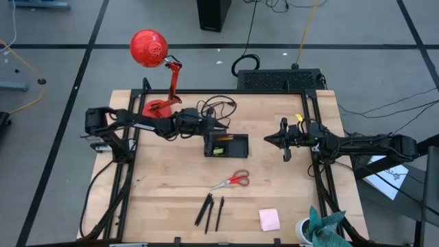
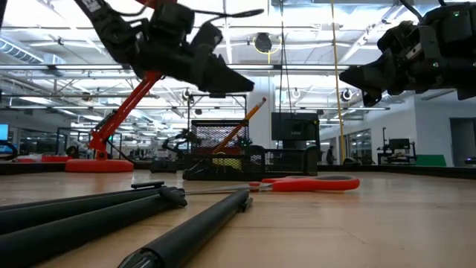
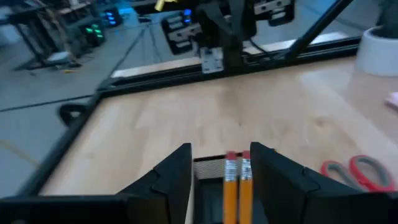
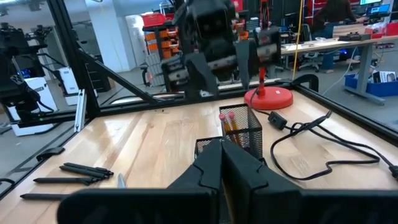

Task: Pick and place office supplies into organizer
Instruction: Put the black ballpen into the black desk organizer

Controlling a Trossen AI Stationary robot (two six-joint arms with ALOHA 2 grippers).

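Note:
The black mesh organizer [image 1: 226, 145] stands at the table's middle. Two orange pencils [image 3: 237, 186] stand in its taller compartment, eraser ends up, and they also show in the right wrist view [image 4: 227, 121]. Something yellow-green [image 1: 218, 150] lies inside. My left gripper [image 1: 219, 130] hangs just above the organizer, open, with a finger [image 3: 168, 180] on either side of the pencils and not touching them. My right gripper [image 1: 269, 139] is shut and empty, in the air to the organizer's right. Red-handled scissors [image 1: 233, 180], black pens [image 1: 209, 209] and a pink sticky pad [image 1: 269, 219] lie on the table's near part.
A red desk lamp [image 1: 154, 62] stands at the far left, its base [image 1: 159, 108] on the table. A black cable [image 1: 219, 106] lies behind the organizer. A black box [image 1: 278, 79] sits at the far edge. A white cup [image 1: 305, 230] holding teal stuff stands at the near right corner.

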